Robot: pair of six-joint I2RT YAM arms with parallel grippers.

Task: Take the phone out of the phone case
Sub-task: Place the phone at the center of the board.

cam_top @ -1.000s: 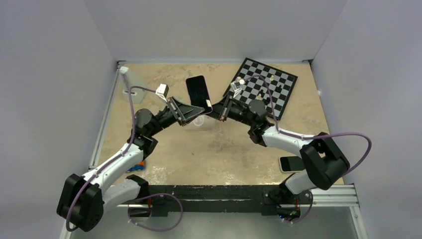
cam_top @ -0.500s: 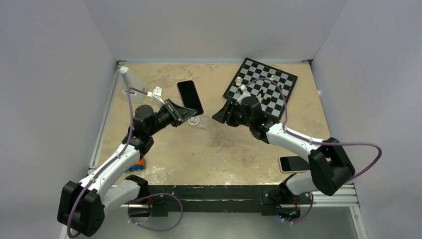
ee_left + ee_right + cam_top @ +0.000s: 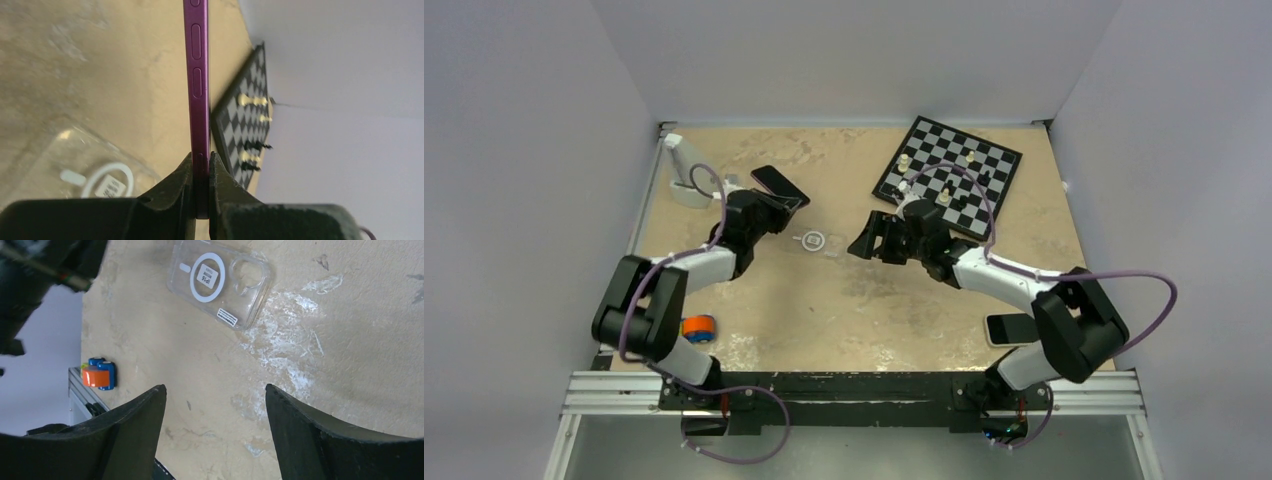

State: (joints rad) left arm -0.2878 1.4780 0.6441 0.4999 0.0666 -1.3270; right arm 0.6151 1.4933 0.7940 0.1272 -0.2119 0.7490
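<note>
Fingers (image 3: 175, 192) of the left gripper (image 3: 201, 161) are clamped on the bottom end of the phone (image 3: 197, 75). In the left wrist view it shows edge-on only: a purple side with two oblong buttons, its long axis running straight up the middle. Its top is cut off by the frame and its lower end is hidden between the pads. In the top view the phone (image 3: 780, 184) sits left of centre, slanting from upper left to lower right, its near end covered by the gripper.

Right gripper (image 3: 214, 390) fingers stand wide apart with nothing between them. The phone case (image 3: 220, 282) lies empty and flat on the table (image 3: 350, 365) at the top of the right wrist view, its long axis tilting down to the right. Two white stickers on it carry print, one reading IP16, the other too small to read.
</note>
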